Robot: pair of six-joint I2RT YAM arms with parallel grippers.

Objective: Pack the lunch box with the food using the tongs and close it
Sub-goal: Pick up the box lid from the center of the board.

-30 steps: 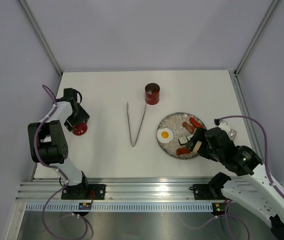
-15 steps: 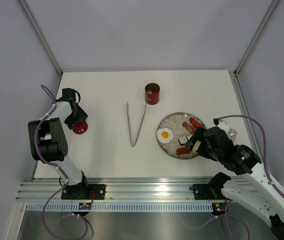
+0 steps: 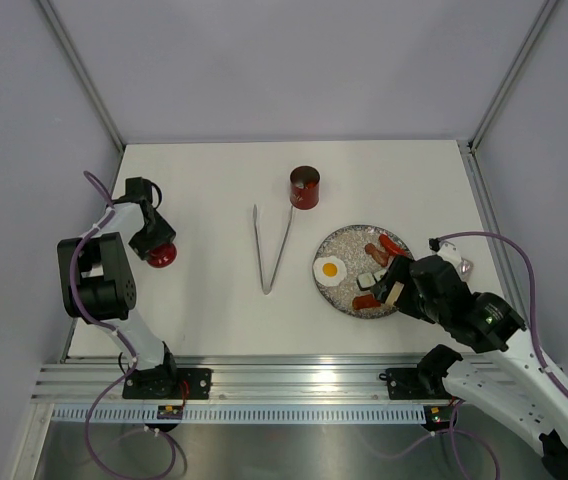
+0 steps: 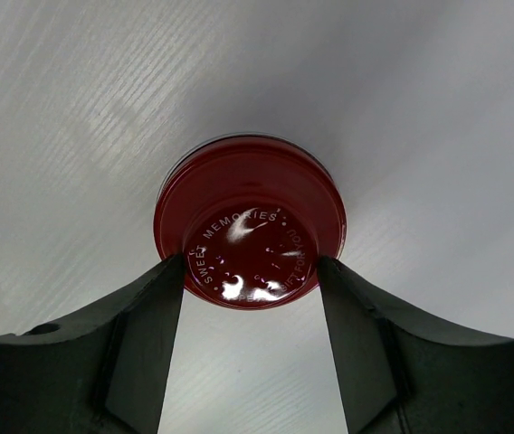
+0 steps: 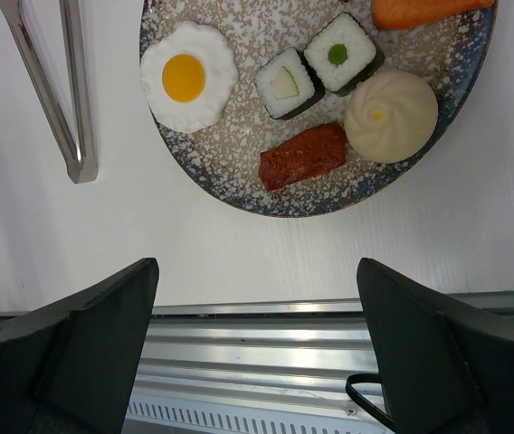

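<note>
The lunch box [image 3: 304, 187], a small red canister, stands open at the table's back centre. Its round red lid [image 3: 161, 255] [image 4: 250, 221] lies flat at the left. My left gripper [image 3: 154, 244] [image 4: 251, 264] is over the lid, and both fingers press its sides. The tongs [image 3: 272, 248] [image 5: 53, 81] lie in a narrow V left of the plate. The food rests on the speckled plate [image 3: 344, 243] [image 5: 239, 136]: fried egg [image 5: 187, 77], two sushi rolls [image 5: 286, 83], sausage [image 5: 302, 155], bun [image 5: 390, 103], carrot [image 5: 420, 11]. My right gripper [image 3: 392, 283] [image 5: 257, 264] hangs open above the plate's near edge, holding nothing.
The metal rail [image 5: 266, 362] runs along the table's near edge below the right gripper. Frame posts [image 3: 84, 75] and grey walls close in the left, back and right sides. A purple cable [image 3: 484, 238] loops beside the right arm.
The left gripper's fingers have drawn in onto the lid's sides, and the lid has shifted slightly. The right arm has stayed put.
</note>
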